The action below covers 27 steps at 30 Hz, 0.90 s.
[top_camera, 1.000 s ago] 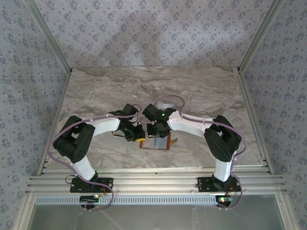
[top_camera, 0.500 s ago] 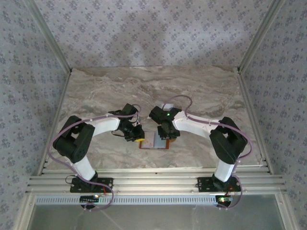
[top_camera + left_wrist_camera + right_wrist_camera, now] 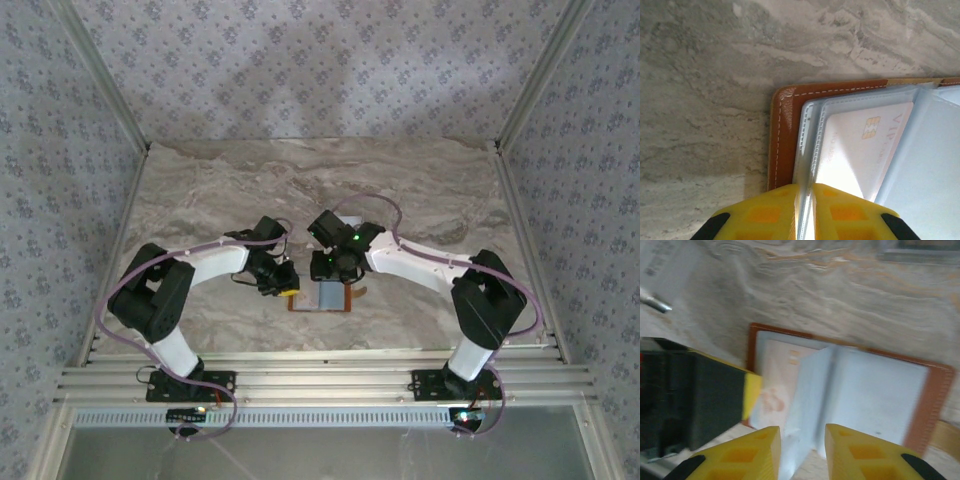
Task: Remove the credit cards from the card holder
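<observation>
Left gripper: yellow fingers slightly apart, with the edge of one clear plastic sleeve leaf of the card holder between them. It sits at the holder's 9 o'clock in the top view. Right gripper: fingers a little apart with a pale blue-grey sleeve leaf standing between them. The frame is blurred, so I cannot tell whether they clamp the leaf. It comes in from the holder's 12 o'clock in the top view. The holder lies open and flat on the marbled table, near the centre and toward the near edge, with the orange-brown leather cover underneath and the sleeves fanned on top. One pale credit card is inside a sleeve, just beyond the left fingers. It has a gold chip and pinkish letters reading "VIP" at the chip's 2 o'clock; fainter print beside the chip is unreadable. The snap tab juts from the holder's 3 o'clock edge in the top view.
</observation>
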Motion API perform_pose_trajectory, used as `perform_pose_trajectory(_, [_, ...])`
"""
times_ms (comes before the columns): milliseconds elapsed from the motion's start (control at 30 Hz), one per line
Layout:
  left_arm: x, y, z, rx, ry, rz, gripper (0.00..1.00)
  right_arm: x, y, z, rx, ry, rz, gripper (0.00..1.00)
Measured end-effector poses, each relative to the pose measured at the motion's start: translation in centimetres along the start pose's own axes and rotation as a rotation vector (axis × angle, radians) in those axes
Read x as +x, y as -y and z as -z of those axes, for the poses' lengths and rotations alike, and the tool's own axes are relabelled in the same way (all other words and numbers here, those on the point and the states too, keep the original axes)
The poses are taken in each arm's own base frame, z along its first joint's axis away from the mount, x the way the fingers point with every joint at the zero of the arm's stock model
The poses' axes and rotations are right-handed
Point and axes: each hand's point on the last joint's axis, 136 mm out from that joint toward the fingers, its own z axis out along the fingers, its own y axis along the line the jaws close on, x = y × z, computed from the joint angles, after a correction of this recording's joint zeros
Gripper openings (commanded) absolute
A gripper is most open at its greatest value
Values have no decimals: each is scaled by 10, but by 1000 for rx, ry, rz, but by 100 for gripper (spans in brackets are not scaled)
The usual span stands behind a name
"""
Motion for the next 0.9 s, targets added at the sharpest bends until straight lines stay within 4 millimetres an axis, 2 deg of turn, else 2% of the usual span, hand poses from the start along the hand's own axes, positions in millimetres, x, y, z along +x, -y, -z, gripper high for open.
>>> perform_pose_trajectory(133, [0,0,0,-3,0,-1,17,0,-14,-4,-64,5,-12,30])
perform_pose_trajectory(200, [1,0,0,-4,-1,-1,17,3,-14,-8,-72,-4,-17,30])
perform_pose_trajectory(367, [2,0,1,-13,-7,-1,18,11,-3,-18,-36,-31,-27,30])
perform_pose_trajectory(500, [2,2,4,-35,-8,-13,18,20,14,-20,-3,-46,-43,30])
perform_pose_trajectory(600, [1,10,9,-60,0,-47,18,21,29,-14,16,-38,-65,30])
perform_pose_trajectory(767, [-1,34,14,-74,14,-121,18,15,45,5,14,10,-100,30])
perform_pose_trajectory(900, [0,49,9,-83,5,-159,18,10,55,20,7,49,-126,30])
